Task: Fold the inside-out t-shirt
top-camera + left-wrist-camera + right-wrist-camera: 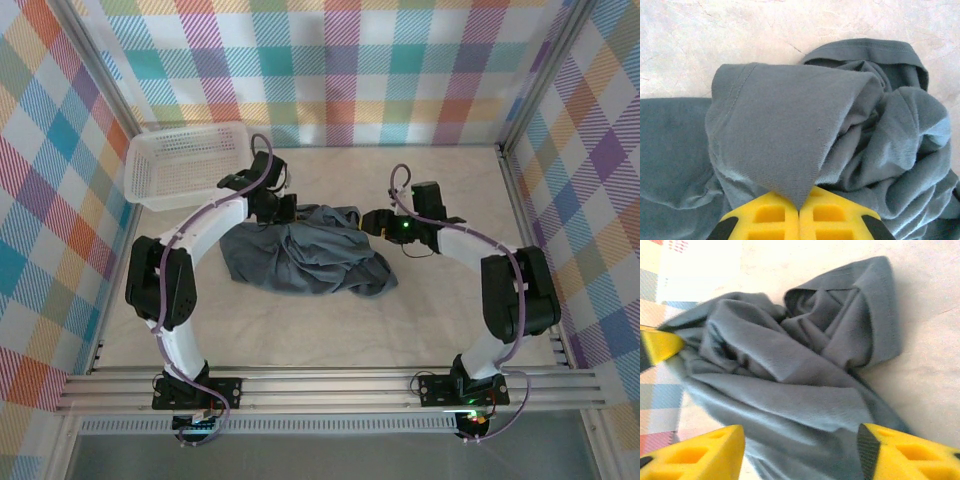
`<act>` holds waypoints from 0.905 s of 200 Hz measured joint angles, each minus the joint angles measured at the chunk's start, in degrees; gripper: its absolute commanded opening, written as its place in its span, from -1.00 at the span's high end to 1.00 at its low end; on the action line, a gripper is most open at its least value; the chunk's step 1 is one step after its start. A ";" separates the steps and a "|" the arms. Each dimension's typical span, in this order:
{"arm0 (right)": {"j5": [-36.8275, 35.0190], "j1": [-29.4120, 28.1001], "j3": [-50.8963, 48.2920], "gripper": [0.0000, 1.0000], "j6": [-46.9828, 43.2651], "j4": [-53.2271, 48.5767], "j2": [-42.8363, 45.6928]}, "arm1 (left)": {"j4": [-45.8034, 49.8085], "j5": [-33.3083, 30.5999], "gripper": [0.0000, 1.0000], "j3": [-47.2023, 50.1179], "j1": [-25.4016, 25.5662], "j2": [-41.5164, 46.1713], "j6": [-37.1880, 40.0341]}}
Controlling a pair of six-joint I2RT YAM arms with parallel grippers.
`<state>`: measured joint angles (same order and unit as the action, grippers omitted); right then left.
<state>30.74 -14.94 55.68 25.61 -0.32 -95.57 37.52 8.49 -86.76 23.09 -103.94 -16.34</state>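
On your pale marbled table point(400, 335), ringed by plaid walls, the inside-out t-shirt point(300, 258) lies crumpled between the arms. Your left gripper point(800, 206) pinches a fold of it. Your right gripper point(800, 440) stands spread wide over the cloth.

t-shirt point(300, 258) centre, basket point(180, 165) left, front free

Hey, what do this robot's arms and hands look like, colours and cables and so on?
Both the left arm and right arm have white links, black joints and a lilac cable. The left hand and right hand have yellow fingers with rectangular pockets and black pads.
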 measured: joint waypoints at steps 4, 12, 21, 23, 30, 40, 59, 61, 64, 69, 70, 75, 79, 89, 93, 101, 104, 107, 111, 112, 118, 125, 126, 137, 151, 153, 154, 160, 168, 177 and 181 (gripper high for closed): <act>-0.46 0.02 0.35 -0.30 -0.50 -0.28 -0.66 | -0.02 0.00 0.68 0.00 0.00 0.11 -0.09; -0.81 0.02 1.25 -0.31 -1.07 -0.79 -2.47 | -0.09 0.07 0.61 0.02 0.00 0.33 -0.28; -0.79 0.02 2.16 -0.32 -1.31 -0.76 -4.68 | -0.22 0.31 0.60 0.11 -0.02 0.57 -0.83; -0.83 0.02 2.34 -0.32 -1.36 -0.76 -5.16 | -0.22 0.37 0.59 0.15 -0.04 0.59 -0.87; -0.70 0.02 2.64 -0.31 -1.33 -0.57 -6.78 | -0.24 0.52 0.59 0.39 -0.04 0.87 -1.01; 0.20 0.02 2.69 -0.25 -1.20 -0.02 -8.70 | -0.26 0.83 0.61 0.83 -0.04 1.29 -1.22; 3.13 0.11 2.73 0.00 -0.37 1.90 -11.32 | -0.22 1.33 0.80 1.29 -0.04 1.60 -2.01; 3.67 0.11 2.73 0.04 -0.17 2.21 -11.58 | -0.26 1.46 0.84 1.31 -0.04 1.60 -2.01; 4.02 0.11 2.78 0.10 0.37 2.45 -11.80 | -0.35 1.46 0.88 1.36 -0.04 1.60 -1.95; 5.11 0.11 2.91 0.22 0.98 2.99 -12.41 | -0.42 1.57 0.94 1.44 -0.04 1.60 -2.01; 5.20 0.11 2.93 0.25 1.01 3.06 -12.46 | -0.42 1.57 0.96 1.46 -0.04 1.60 -2.16; 6.12 0.11 3.02 0.39 1.27 3.67 -12.83 | -0.39 1.70 1.00 1.51 -0.04 1.60 -2.14; 6.75 0.11 3.08 0.49 1.25 4.02 -12.98 | -0.42 1.79 1.00 1.55 -0.04 1.60 -2.54; 7.74 0.11 3.10 0.70 2.45 4.61 -13.05 | -0.44 1.95 1.00 1.62 -0.04 1.60 -2.54; 8.28 0.11 3.15 0.76 2.25 4.92 -12.98 | -0.42 1.95 1.00 1.62 -0.04 1.60 -2.51; 8.87 0.11 3.17 0.86 2.78 5.42 -12.81 | -0.44 1.92 1.00 1.62 -0.04 1.60 -2.51; 8.98 0.11 3.17 0.90 3.10 5.40 -12.76 | -0.44 1.92 1.00 1.62 -0.04 1.60 -2.49; 9.22 0.11 3.17 0.93 2.95 5.49 -12.55 | -0.42 1.92 1.00 1.62 -0.04 1.60 -2.49; 9.35 0.11 3.15 0.96 3.39 5.38 -12.33 | -0.39 1.90 1.00 1.62 -0.04 1.60 -2.49; 9.46 0.11 3.15 0.97 3.26 5.38 -12.17 | -0.39 1.90 1.00 1.62 -0.04 1.60 -2.49; 9.60 0.11 3.06 0.99 3.52 5.29 -11.58 | -0.39 1.92 1.00 1.62 -0.13 1.60 -2.49; 9.77 0.11 2.86 1.00 3.76 5.20 -10.62 | -0.39 1.95 1.00 1.60 -0.26 1.60 -2.49; 9.88 0.11 2.80 1.00 3.76 5.16 -10.34 | -0.39 1.95 1.00 1.60 -0.28 1.60 -2.49; 9.90 0.11 1.90 1.00 4.00 4.68 -7.52 | -0.35 2.19 1.00 1.49 -0.57 1.60 -2.49; 10.03 0.11 0.24 1.00 4.61 3.43 -2.16 | -0.52 3.06 1.00 1.31 -1.51 1.60 -2.75; 10.12 0.11 0.02 1.00 4.66 3.21 -1.18 | -0.61 3.30 1.00 1.31 -1.64 1.60 -2.80; 10.12 0.11 -0.04 1.00 4.74 3.08 -0.83 | -0.66 3.50 1.00 1.29 -1.81 1.60 -2.91; 10.14 0.11 -0.76 1.00 5.40 2.60 2.14 | -0.87 4.15 1.00 1.14 -2.45 1.60 -3.37; 10.10 0.11 -1.73 1.00 6.51 2.21 6.03 | -1.53 5.20 1.00 1.01 -3.50 1.60 -4.02; 10.10 0.07 -2.82 1.00 7.80 1.88 10.19 | -2.14 6.36 1.00 0.63 -4.72 1.60 -4.81; 10.05 -0.04 -3.37 1.00 8.48 1.64 12.17 | -2.47 6.95 1.00 0.39 -5.31 1.60 -5.14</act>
<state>40.80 -14.98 52.31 34.09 1.32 -83.40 35.05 15.44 -86.37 17.78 -102.35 -21.47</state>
